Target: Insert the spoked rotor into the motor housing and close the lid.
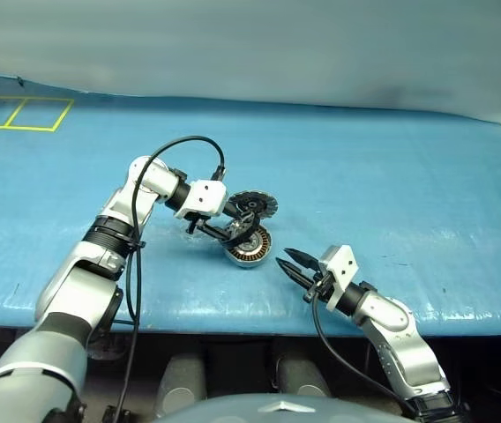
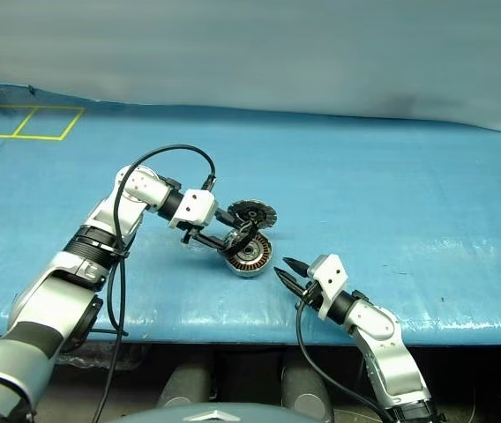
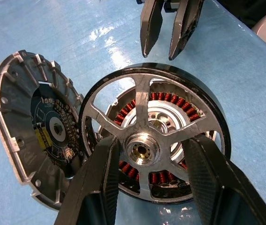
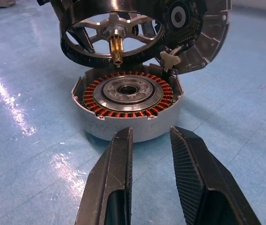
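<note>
The round silver motor housing [image 4: 128, 110] with its copper winding ring sits on the blue worktop [image 1: 392, 176], its toothed grey lid [image 3: 27, 140] hinged open behind. Just above it, tilted, hangs the silver spoked rotor [image 3: 154, 136], clamped in the left pincer [image 3: 156, 180]. The right pincer [image 4: 149, 176], near side, stands slightly parted, empty.

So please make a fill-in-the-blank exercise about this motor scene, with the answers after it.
1. The silver spoked rotor is held by the ____ end effector.
2. Its brass shaft hangs ____ the round silver motor housing with copper windings.
3. The notched silver-grey lid stands ____.
4. The right end effector holds ____.

Answers: left; above; open; nothing
</note>
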